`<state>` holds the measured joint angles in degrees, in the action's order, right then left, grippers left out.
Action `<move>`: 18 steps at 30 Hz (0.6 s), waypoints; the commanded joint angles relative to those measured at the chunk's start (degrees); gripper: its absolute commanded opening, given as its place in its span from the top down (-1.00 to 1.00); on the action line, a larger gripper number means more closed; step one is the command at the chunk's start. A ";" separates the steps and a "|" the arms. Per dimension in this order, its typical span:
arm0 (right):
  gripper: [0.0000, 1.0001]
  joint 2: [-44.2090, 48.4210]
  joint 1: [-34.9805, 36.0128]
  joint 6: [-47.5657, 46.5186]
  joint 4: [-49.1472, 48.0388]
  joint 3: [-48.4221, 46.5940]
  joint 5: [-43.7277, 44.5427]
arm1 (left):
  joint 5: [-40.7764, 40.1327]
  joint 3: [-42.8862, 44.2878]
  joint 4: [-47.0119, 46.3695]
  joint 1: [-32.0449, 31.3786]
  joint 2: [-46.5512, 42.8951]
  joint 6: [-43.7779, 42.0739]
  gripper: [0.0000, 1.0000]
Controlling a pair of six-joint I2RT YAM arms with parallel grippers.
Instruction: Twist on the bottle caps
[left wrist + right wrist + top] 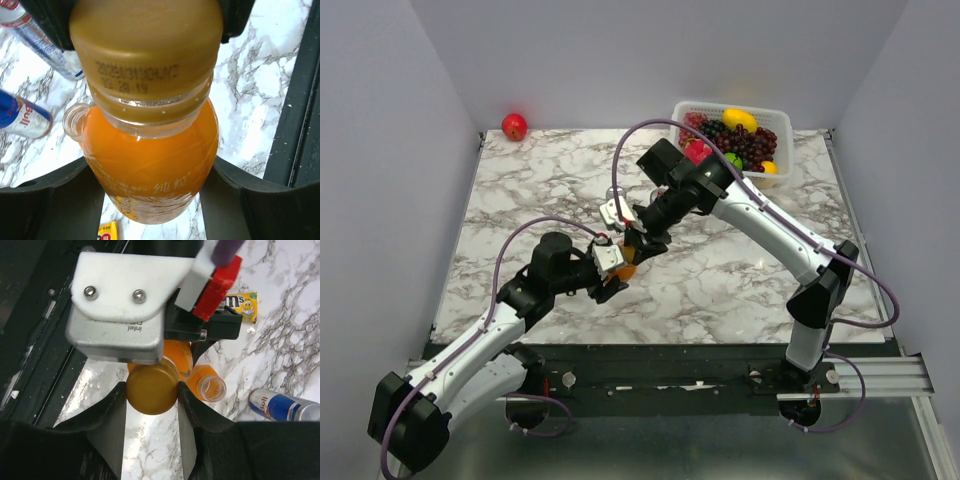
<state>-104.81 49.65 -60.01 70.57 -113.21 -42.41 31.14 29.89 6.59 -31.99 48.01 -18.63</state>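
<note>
My left gripper (152, 192) is shut on a stubby bottle of orange liquid (150, 165) and holds it above the marble table. An orange-gold cap (145, 50) sits on the bottle's neck. My right gripper (152, 390) is shut on that cap (151, 389), its fingers (195, 405) pressed on both sides. In the top view both grippers meet at the bottle (623, 268) near the table's middle front. A second orange bottle (210, 385) stands uncapped beside it; its open mouth also shows in the left wrist view (75, 120). The glass jar, silver lid and other cap are out of view.
Two blue-and-silver drink cans (22, 112) (45, 42) stand on the table; one shows in the right wrist view (282, 407). A yellow candy packet (242, 302) lies nearby. A white basket of fruit (775, 170) stands at the back right, a red apple (514, 126) at the back left.
</note>
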 commanded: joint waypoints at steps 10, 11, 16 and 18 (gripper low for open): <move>0.40 -8.83 0.36 29.68 6.70 -3.52 9.63 | -7.23 12.03 -9.58 0.26 1.30 10.19 1.00; 0.40 -8.83 0.36 30.90 6.78 -3.25 9.37 | -7.14 12.30 -9.40 0.26 1.47 10.37 1.00; 0.37 -8.04 0.45 32.23 6.34 -2.54 10.77 | -7.05 11.25 -7.91 0.26 2.00 8.71 1.00; 0.35 -7.60 0.36 31.45 5.99 -2.89 11.39 | -7.05 9.93 -6.86 0.26 2.18 7.65 1.00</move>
<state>-110.34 48.64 -31.42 69.10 -118.89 -34.96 25.08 34.39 13.43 -32.10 51.79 -11.92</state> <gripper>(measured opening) 0.463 0.717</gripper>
